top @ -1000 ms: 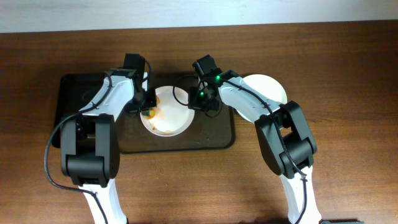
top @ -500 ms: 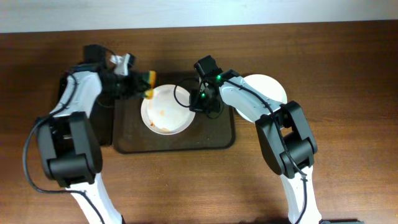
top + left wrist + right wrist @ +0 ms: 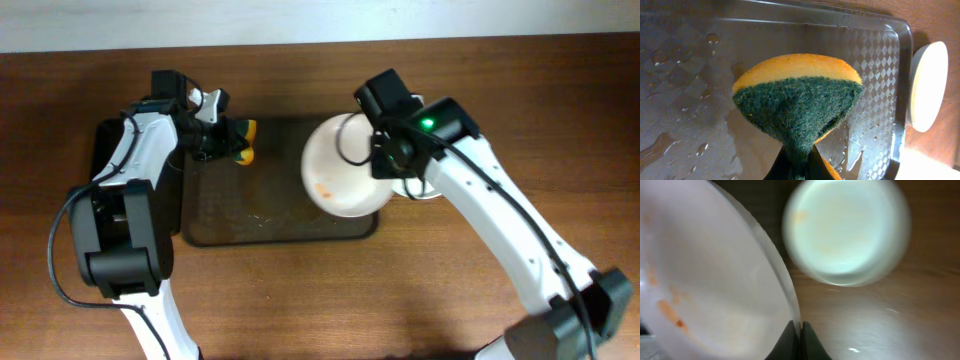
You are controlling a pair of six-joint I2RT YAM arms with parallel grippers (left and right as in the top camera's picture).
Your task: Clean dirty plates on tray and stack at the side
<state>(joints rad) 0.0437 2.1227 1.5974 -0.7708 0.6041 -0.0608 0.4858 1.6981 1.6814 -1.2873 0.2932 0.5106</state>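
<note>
My right gripper point(image 3: 372, 150) is shut on the rim of a white plate point(image 3: 338, 180) and holds it raised and tilted over the right end of the brown tray point(image 3: 270, 228). In the right wrist view the jaws point(image 3: 799, 330) pinch this plate point(image 3: 710, 275), which has faint orange smears. Another white plate point(image 3: 845, 230) lies on the wood at the right, mostly hidden under the arm in the overhead view point(image 3: 428, 190). My left gripper point(image 3: 218, 135) is shut on a yellow-and-green sponge point(image 3: 243, 136) at the tray's left. The sponge point(image 3: 797, 95) hangs over the wet tray point(image 3: 685, 75).
A narrower black tray point(image 3: 100, 150) lies left of the brown tray, under my left arm. The brown tray's surface shows water drops and faint smears. A white plate point(image 3: 926, 85) shows past the tray's rim in the left wrist view. Bare wooden table lies in front.
My right gripper has lifted the smeared plate off the tray's middle and carried it right. My left gripper has lifted the sponge off the plate.
</note>
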